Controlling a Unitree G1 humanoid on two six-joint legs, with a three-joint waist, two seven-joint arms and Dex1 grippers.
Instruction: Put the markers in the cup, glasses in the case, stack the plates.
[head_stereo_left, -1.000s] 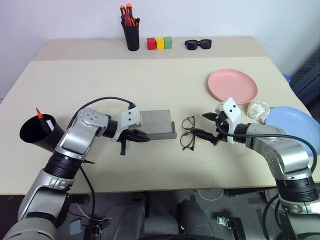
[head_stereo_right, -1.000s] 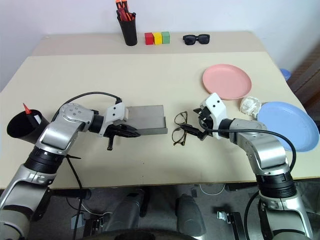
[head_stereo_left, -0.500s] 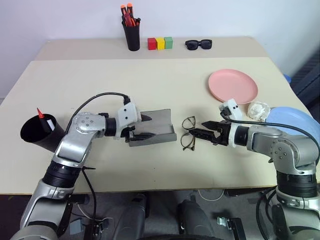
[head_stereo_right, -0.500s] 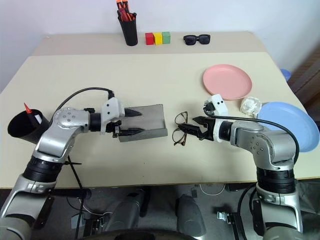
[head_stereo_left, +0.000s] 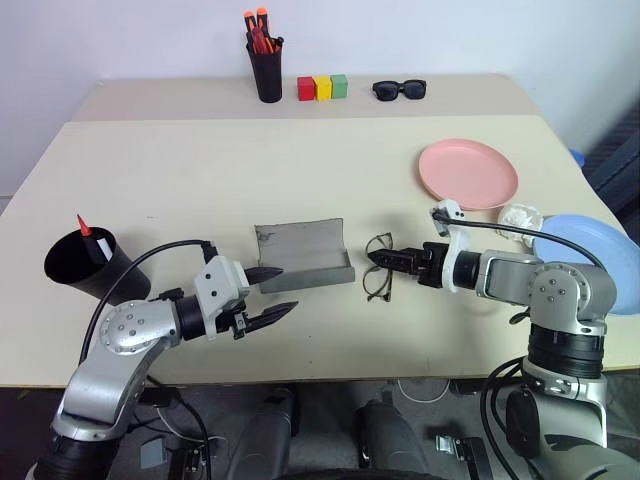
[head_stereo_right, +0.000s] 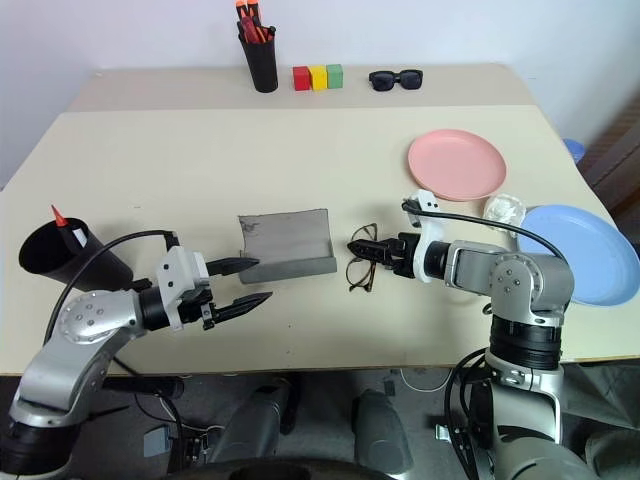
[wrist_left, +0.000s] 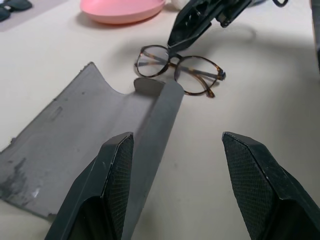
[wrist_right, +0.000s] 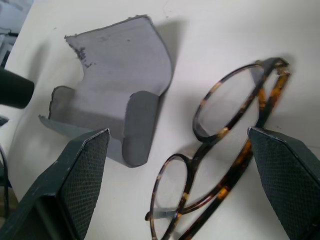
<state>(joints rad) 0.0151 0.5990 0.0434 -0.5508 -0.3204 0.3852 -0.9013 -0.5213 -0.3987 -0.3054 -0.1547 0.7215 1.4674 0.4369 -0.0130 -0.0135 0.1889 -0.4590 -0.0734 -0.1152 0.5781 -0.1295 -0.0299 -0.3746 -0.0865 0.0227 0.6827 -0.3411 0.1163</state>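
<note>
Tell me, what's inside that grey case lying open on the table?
Nothing that I can see: the grey case shows only its bare felt lining. The glasses lie on the table beside it. Its raised lid hides a strip of table behind it.

A beige table (head_stereo_left: 200, 170) with a matte top fills the scene. A seam across the top separates a narrower rear section from the wider front section. Behind the table's far edge stands a plain white wall (head_stereo_left: 120, 40). Below the table's near edge, a dark grey floor (head_stereo_left: 440, 400) carries loose cables. Lighting is even, with soft shadows.
</note>
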